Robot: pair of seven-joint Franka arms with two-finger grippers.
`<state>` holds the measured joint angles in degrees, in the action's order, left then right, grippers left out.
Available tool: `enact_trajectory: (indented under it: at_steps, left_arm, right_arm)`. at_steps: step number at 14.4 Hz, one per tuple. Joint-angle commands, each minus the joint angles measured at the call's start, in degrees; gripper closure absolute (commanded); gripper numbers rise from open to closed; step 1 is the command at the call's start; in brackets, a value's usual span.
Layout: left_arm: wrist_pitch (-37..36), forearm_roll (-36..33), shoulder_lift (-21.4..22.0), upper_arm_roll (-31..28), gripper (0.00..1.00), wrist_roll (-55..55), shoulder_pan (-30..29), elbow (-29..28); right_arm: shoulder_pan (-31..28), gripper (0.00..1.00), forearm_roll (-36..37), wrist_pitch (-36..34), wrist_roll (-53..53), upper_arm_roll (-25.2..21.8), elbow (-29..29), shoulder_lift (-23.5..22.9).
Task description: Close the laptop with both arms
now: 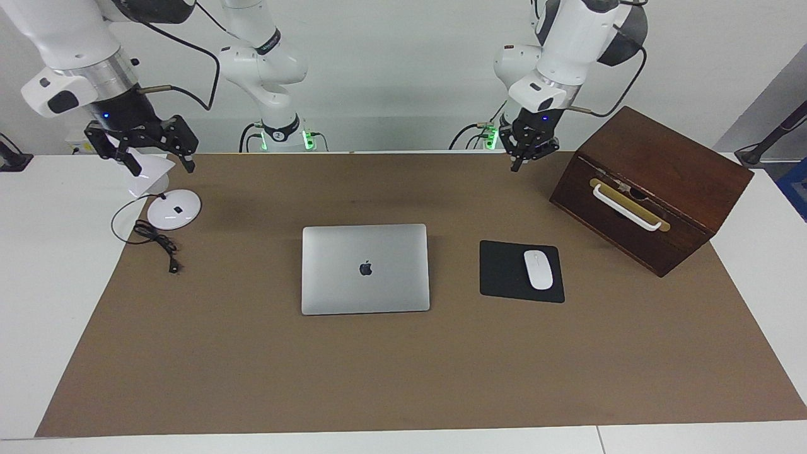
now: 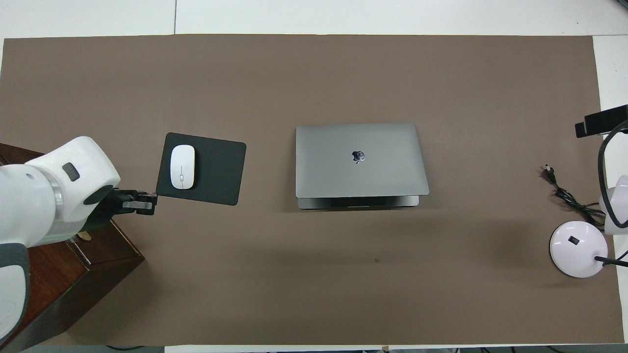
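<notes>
At the middle of the brown-covered table [image 1: 252, 378], the laptop [image 1: 365, 269] is lying with its lid down, logo upward. Toward the left arm's end, a white mouse [image 1: 538, 269] is resting on a black mouse pad [image 1: 504, 271], beside a wooden box [image 1: 656, 189]. The left gripper [image 1: 527, 157] is hanging clenched, holding nothing, high over the table near the mouse pad. The right gripper [image 1: 159, 161] is hovering spread open high over the table, farther from the robot than a white lamp base [image 1: 174, 209] near the right arm's robot-side corner.
</notes>
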<state>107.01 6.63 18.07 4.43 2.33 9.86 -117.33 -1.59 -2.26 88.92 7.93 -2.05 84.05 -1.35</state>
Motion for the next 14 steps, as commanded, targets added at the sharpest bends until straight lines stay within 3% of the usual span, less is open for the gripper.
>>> enact_trajectory:
  at_steps: [1,7,11,14]
  left_arm:
    - [-2.9,-2.2,0.0,0.6,0.00,-2.7,-5.0,2.6]
    - [-4.0,-2.5,-0.3,0.7,0.00,-7.6,-15.4,4.7]
    - [-5.2,-2.4,-2.2,0.7,0.00,-1.6,-15.6,8.0]
    - [-9.5,-2.6,-6.0,0.7,0.00,-1.6,-15.7,14.6]
  right_arm:
    - [0.5,0.00,0.7,-0.5,0.9,0.6,1.4,1.8]
    - [1.3,0.00,0.8,-1.6,1.1,0.6,1.3,1.9]
    - [4.0,0.00,0.8,-2.9,1.3,-2.8,0.9,1.7]
    - [4.5,0.00,1.1,-2.1,0.8,-4.0,1.5,2.0]
